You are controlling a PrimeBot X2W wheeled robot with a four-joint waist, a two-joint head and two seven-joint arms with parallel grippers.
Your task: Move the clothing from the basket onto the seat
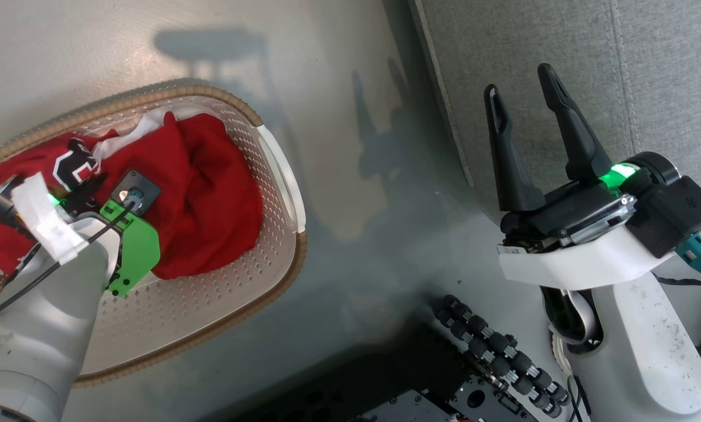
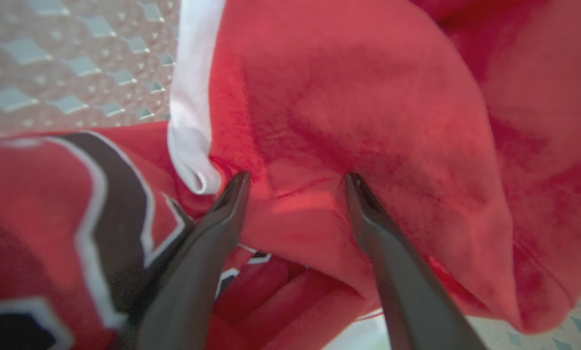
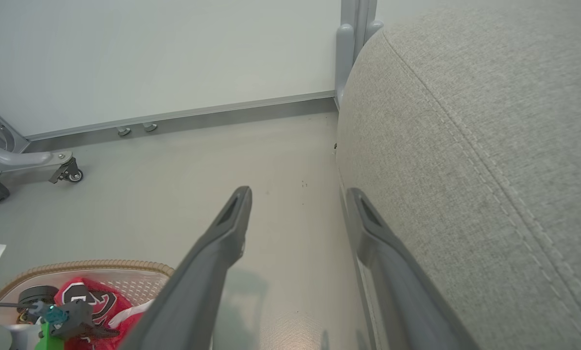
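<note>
Red jersey [image 1: 204,193]: lies bunched inside the basket [image 1: 210,305] on the floor, well apart from the seat [image 1: 667,70]. Left hand [image 2: 296,179]: fingers wide apart, tips pressed into a red fold beside the white trim; apparently nothing gripped, though the close view is blurred. Right hand [image 1: 519,81]: fingers wide, empty, beside the seat's edge. Recommended: sink deeper, close on a thick fold, lift clear of the rim.
</note>
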